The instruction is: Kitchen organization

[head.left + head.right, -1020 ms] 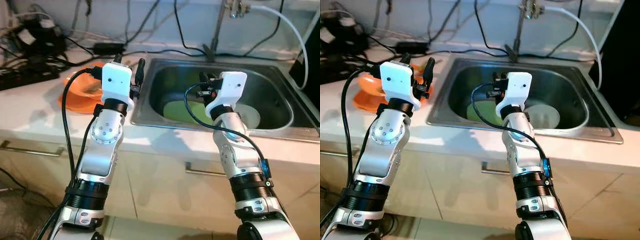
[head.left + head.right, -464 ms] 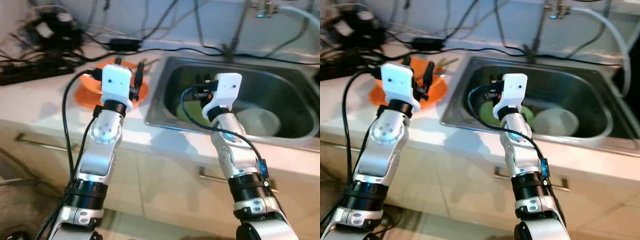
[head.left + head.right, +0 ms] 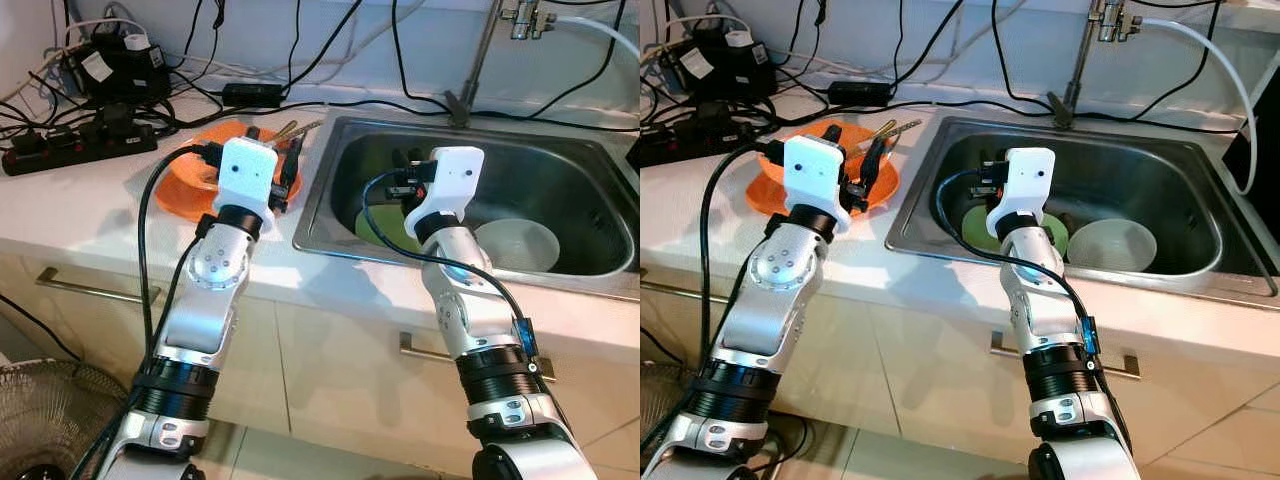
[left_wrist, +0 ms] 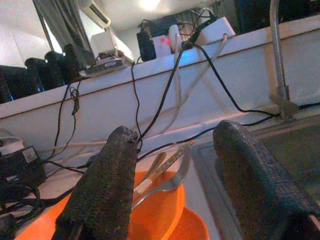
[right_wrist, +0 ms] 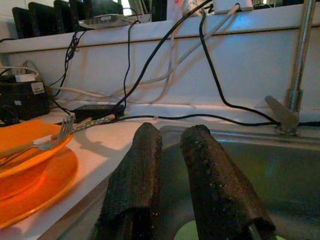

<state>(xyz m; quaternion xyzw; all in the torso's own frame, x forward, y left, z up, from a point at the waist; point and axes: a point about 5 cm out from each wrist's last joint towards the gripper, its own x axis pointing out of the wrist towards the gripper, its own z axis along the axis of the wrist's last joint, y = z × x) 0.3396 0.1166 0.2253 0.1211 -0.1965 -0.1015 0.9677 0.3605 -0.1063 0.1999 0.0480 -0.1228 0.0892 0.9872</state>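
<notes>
Head view first: the robot's standing at the counter [image 3: 80,215] with both arms raised. Left gripper [image 3: 852,165] hangs over the near edge of the orange bowl [image 3: 190,180], fingers spread apart and empty. A fork [image 3: 885,129] and some other utensil lie across the bowl's far rim, the fork's tines pointing out toward the sink [image 3: 330,170]. Right gripper [image 3: 405,172] sits over the sink's left half, above a green plate [image 3: 980,228] with a white bowl [image 3: 525,243] beside it.

Left wrist view: fingers [image 4: 102,192] wide apart, with the orange bowl and fork heads straight ahead between them, so the bowl lies dead on this gripper's line. The utensils' long axis runs slantwise across that line.

Right wrist view: fingers [image 5: 135,180] nearly closed, a narrow gap, nothing between them. The bowl and its orange plate [image 5: 35,190] are off to the side, well apart.

So the left arm is clearly nearer the bowl. Which utensil sits on top is hard to tell, it's kinda blurry.
</notes>
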